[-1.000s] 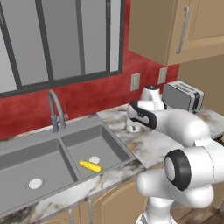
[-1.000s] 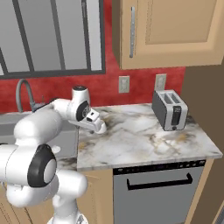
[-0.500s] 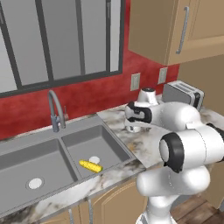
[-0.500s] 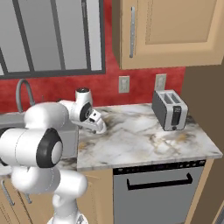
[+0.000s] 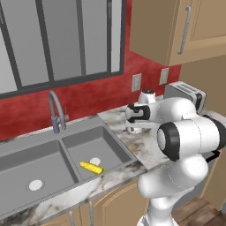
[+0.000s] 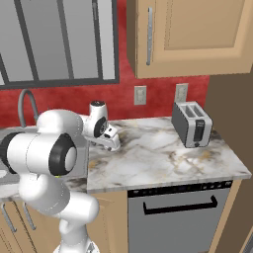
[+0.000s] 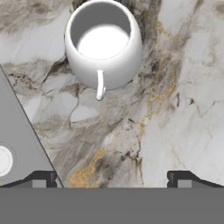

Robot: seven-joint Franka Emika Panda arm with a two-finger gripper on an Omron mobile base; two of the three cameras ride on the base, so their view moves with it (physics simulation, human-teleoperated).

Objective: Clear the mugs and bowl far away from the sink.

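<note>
A plain white squat mug [image 7: 103, 43] stands upright on the marbled counter, its thin handle turned toward my gripper [image 7: 111, 180]. The gripper is open, and its two dark fingertips [image 7: 43, 178] stand wide apart with bare counter between them, short of the mug. In the left base view the hand [image 5: 137, 114] hangs low over the counter just right of the dark grey two-basin sink [image 5: 108, 143]. A corner of the sink [image 7: 17, 140] shows at the left of the hand view. The bowl is out of view.
A yellow corn cob [image 5: 91, 167] lies in the right basin. The gooseneck faucet [image 5: 55, 110] rises behind the sink. A silver toaster [image 6: 191, 123] stands at the back right of the counter [image 6: 163, 163], below the wall cabinets.
The arm has raised its elbow, and the hand has shifted slightly down and forward toward the mug. The jaws stay open.
</note>
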